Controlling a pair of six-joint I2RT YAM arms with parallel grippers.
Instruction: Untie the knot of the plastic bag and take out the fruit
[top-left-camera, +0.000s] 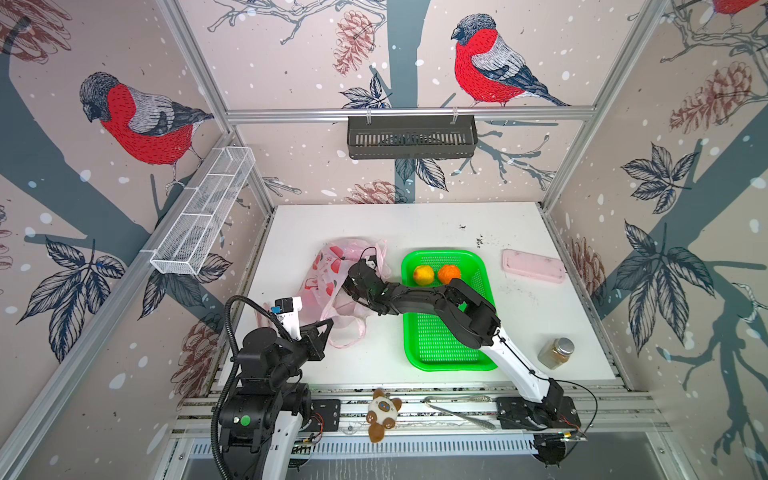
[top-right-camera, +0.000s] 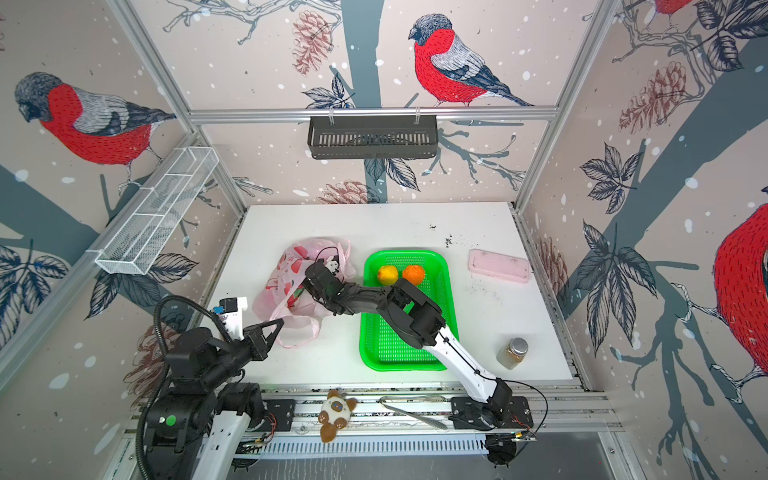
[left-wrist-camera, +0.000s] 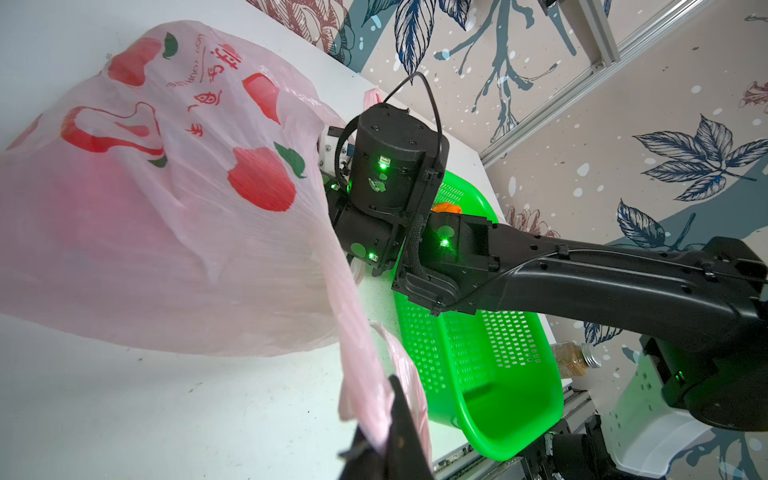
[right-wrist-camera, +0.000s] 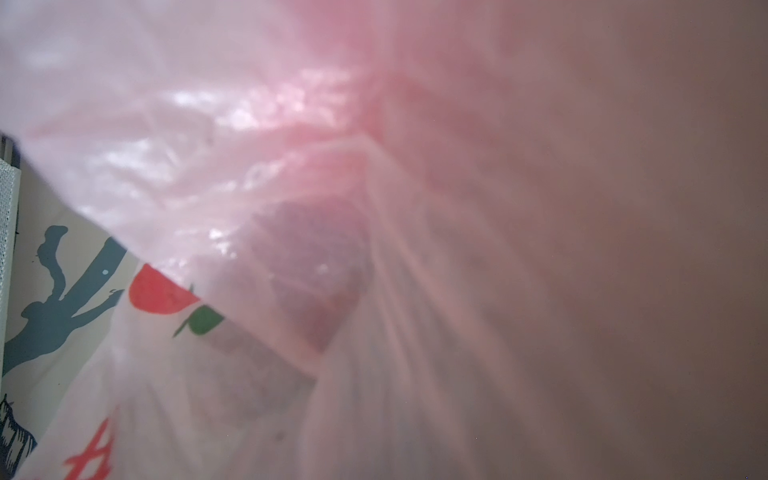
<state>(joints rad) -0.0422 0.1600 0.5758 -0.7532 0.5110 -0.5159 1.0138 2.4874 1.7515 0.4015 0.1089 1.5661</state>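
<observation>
Left gripper (top-left-camera: 328, 323) is clamped on the plastic bag (top-left-camera: 326, 266) handle (left-wrist-camera: 361, 353). Right gripper (top-left-camera: 351, 286), farther back, reaches inside the mouth, with a dim rounded shape (right-wrist-camera: 311, 282), likely fruit, straight ahead. I cannot tell whether its jaws are closed.

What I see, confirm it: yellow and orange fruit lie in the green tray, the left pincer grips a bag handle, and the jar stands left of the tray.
Wrong: both top views show the jar standing right of the green tray. The rest holds: yellow fruit and orange fruit lie in it, and the left pincer grips a handle of the plastic bag.
</observation>
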